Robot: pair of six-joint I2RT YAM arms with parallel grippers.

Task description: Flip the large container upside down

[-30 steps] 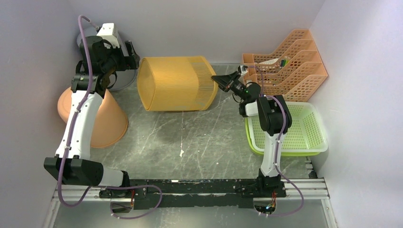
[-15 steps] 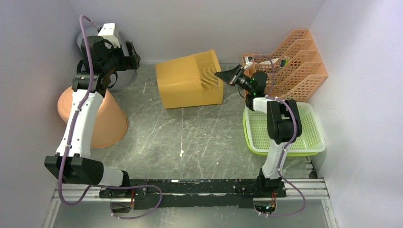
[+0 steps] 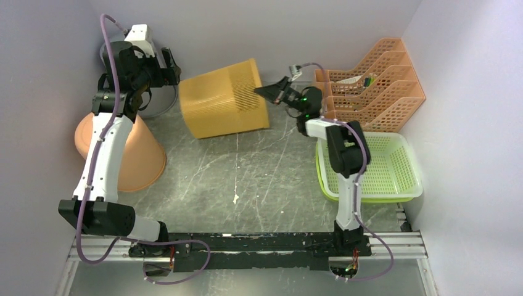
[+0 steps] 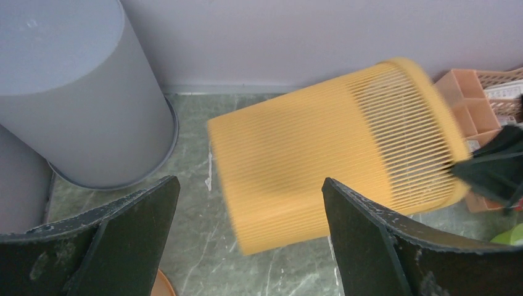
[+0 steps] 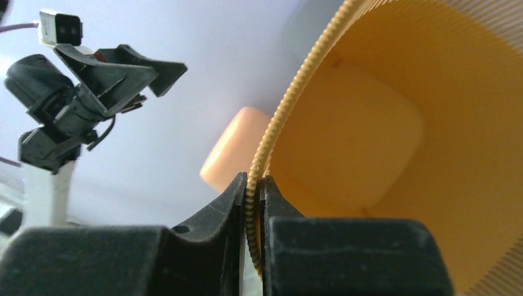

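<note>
The large yellow ribbed container (image 3: 225,97) lies tilted on its side at the back of the table, its open end facing right and raised. My right gripper (image 3: 266,92) is shut on the container's rim (image 5: 254,197), one finger inside and one outside. In the right wrist view I look into the container's hollow inside (image 5: 395,148). My left gripper (image 3: 168,69) is open and empty, held above the table to the left of the container; its fingers (image 4: 364,228) frame the blurred container (image 4: 327,154) below.
A grey cylinder bin (image 3: 154,98) stands at the back left, also seen in the left wrist view (image 4: 74,92). An orange cone-shaped bin (image 3: 132,154) sits upside down at the left. Orange file racks (image 3: 376,80) and a green basket (image 3: 395,166) are at the right.
My right gripper has swung left and up with the container's rim in it, tilting the container and dragging it leftward. The left gripper has stayed about where it was.
</note>
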